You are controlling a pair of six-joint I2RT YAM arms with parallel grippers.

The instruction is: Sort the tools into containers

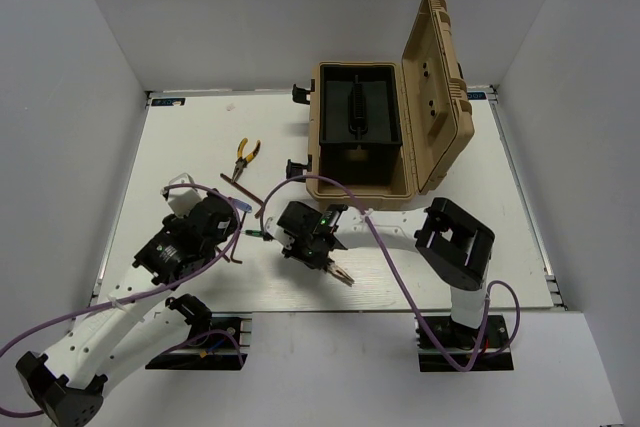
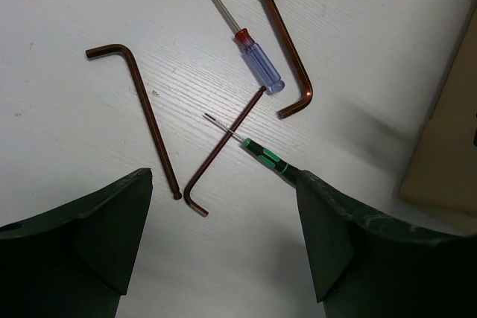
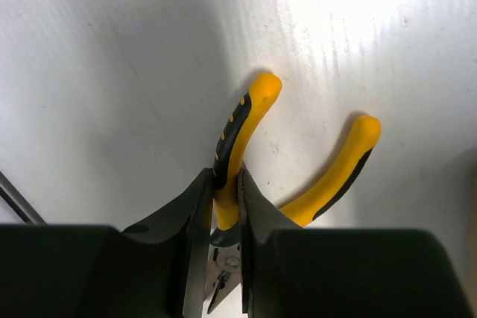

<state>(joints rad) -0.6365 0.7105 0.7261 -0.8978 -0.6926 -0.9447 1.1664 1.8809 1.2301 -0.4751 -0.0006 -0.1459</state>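
Observation:
In the left wrist view my left gripper [image 2: 223, 184] is open and empty, its fingers [image 2: 112, 229] just short of the tools on the white table. Ahead lie three reddish hex keys [image 2: 141, 109], [image 2: 223, 147], [image 2: 287, 50], a blue-red screwdriver [image 2: 257, 61] and a black-green screwdriver partly hidden by the right finger. My right gripper [image 3: 223, 184] is shut on one handle of the yellow-black pliers [image 3: 250, 117]; the pliers' nose [image 1: 340, 275] sticks out near the table's front. A second pair of pliers [image 1: 245, 155] lies farther back on the left.
An open tan toolbox [image 1: 360, 132] with a black inner tray stands at the back centre, its lid [image 1: 440, 87] raised to the right. A purple cable [image 1: 390, 257] runs along the right arm. White walls enclose the table on three sides.

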